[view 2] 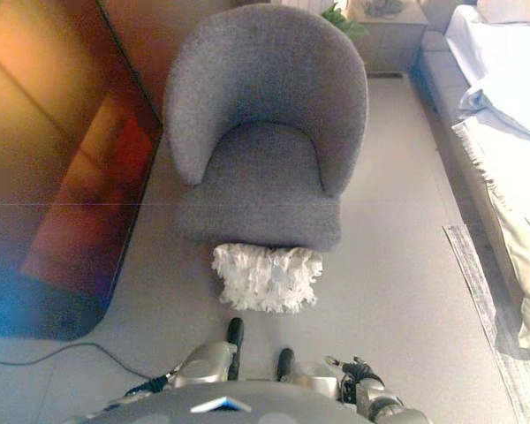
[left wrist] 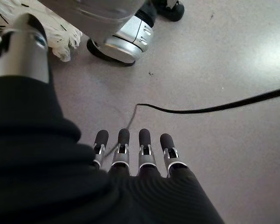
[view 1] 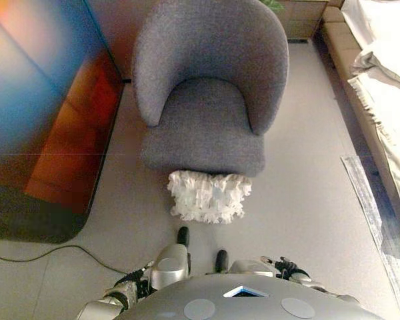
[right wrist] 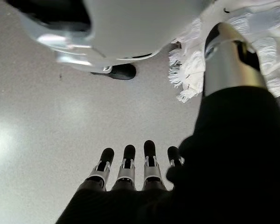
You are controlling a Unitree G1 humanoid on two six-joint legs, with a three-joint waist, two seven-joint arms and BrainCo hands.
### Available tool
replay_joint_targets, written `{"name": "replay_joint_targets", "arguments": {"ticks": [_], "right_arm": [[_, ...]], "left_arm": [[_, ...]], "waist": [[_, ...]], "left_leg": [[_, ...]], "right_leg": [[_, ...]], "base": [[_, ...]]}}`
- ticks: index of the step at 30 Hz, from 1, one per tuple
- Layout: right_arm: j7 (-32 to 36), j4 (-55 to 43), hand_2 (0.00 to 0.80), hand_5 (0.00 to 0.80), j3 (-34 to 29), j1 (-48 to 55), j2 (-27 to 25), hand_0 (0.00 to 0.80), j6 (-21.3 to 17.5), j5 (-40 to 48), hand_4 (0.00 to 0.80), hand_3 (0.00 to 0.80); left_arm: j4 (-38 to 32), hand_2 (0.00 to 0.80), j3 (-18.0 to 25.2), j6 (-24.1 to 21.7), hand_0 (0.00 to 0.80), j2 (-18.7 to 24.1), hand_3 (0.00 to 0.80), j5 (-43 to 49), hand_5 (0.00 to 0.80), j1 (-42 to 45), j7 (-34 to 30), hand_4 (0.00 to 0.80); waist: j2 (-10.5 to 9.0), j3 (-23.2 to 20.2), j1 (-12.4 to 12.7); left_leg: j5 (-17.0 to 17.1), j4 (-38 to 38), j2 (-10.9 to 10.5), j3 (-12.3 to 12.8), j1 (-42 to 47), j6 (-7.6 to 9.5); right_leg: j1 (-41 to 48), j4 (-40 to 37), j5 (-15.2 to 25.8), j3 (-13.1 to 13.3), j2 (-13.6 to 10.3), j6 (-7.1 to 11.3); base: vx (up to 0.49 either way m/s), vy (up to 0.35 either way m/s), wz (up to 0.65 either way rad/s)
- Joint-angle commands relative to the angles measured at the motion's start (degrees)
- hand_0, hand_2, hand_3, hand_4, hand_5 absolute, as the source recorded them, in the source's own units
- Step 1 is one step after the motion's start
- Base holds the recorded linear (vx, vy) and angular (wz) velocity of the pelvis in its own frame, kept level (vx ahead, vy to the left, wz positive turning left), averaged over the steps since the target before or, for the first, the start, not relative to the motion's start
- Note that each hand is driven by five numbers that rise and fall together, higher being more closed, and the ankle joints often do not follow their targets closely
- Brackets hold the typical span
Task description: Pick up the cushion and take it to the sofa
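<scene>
Cushion: the white frilly cushion (view 1: 209,195) was on the floor (view 1: 300,200), pushed right up against the front of the grey armchair (view 1: 207,100), pretty much dead ahead of the robot. Nothing was holding it.

Left robot hand: the left robot hand (left wrist: 130,154) hung down by the robot's side with fingers straight and relaxed, pointing at bare floor and holding nothing. The cushion only peeked into a corner of its wrist view, well apart from the fingers.

Right robot hand: same deal, the right robot hand (right wrist: 135,170) was open, fingers straight, empty. The cushion's fringe showed near it in the wrist view but wasn't touching.

Sofa: honestly not sure. There's a long beige piece of furniture (view 1: 360,87) along the right side with a white cover (view 1: 387,73) draped over it, which could be the sofa, though it might be a bed. If "sofa" means the armchair, the cushion's already right beside it.

Other stuff: a big dark glossy panel (view 1: 47,113) stood on the left, plus a rug edge (view 1: 370,207) down the right.

Progress: basically zero, I'd say. Pick-up hadn't started and neither hand was reaching. Still left: bend or crouch down, get both hands on the cushion, lift, carry, drop it off.

Gotcha: it's soft and floppy, so a one-hand pinch on the frills could probably slip.
</scene>
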Motion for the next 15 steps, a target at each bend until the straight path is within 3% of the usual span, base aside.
{"name": "replay_joint_targets", "arguments": {"ticks": [1,5,8,12,15], "right_arm": [[-0.38,0.4,0.0,0.0,-1.48,-0.47,0.66,0.0,1.11,0.44,0.0,0.0],[-0.3,0.23,0.0,0.0,-1.59,-1.08,1.03,0.0,-0.15,-0.36,0.0,0.0],[-0.45,-0.51,0.0,0.0,-1.4,-2.04,1.23,0.0,-1.03,-0.88,0.0,0.0],[-1.39,-1.85,0.0,0.0,-1.6,-2.95,0.53,0.0,-3.13,-0.8,0.0,0.0],[-2.2,-2.98,0.0,0.0,-1.74,-5.33,-1.5,0.0,-4.39,-0.74,0.0,0.0]], "left_arm": [[0.2,0.0,-1.7,1.1,0.0,-4.73,0.0,2.27,0.0,-0.11,-0.28,0.0],[0.43,0.0,-1.34,1.57,0.0,-3.48,0.0,2.19,0.0,-1.47,0.54,0.0],[0.65,0.0,-0.35,0.74,0.0,-2.22,0.0,2.39,0.0,-2.28,2.02,0.0],[-0.1,0.0,0.75,-1.78,0.0,-0.37,0.0,0.97,0.0,-3.78,4.36,0.0],[-1.63,0.0,1.93,-5.55,0.0,1.1,0.0,-1.93,0.0,-6.81,6.99,0.0]], "waist": [[-0.32,-2.61,0.11],[0.26,-2.97,-0.35],[0.43,-2.34,-0.59],[0.75,-1.34,-1.02],[0.87,0.48,-1.21]], "left_leg": [[2.58,-1.06,-3.34,-0.52,1.41,2.49],[0.35,0.31,-3.55,1.48,2.53,4.33],[-0.22,0.34,-3.16,3.18,3.46,5.13],[-0.63,-0.66,-2.3,5.2,5.1,4.89],[-1.3,0.49,-1.96,7.29,3.32,4.72]], "right_leg": [[-3.48,3.8,2.95,3.76,-1.64,3.21],[-5.2,9.76,0.28,2.69,-2.15,3.68],[-8.07,15.68,0.72,1.02,-2.72,4.75],[-9.1,13.11,1.68,-0.27,-4.37,5.57],[-11.41,9.89,4.55,1.07,-6.12,6.62]], "base": [[0.266,0.152,-0.11],[0.225,0.112,-0.05],[0.128,0.036,-0.2],[0.073,-0.018,-0.32],[-0.055,-0.057,-0.26]]}}
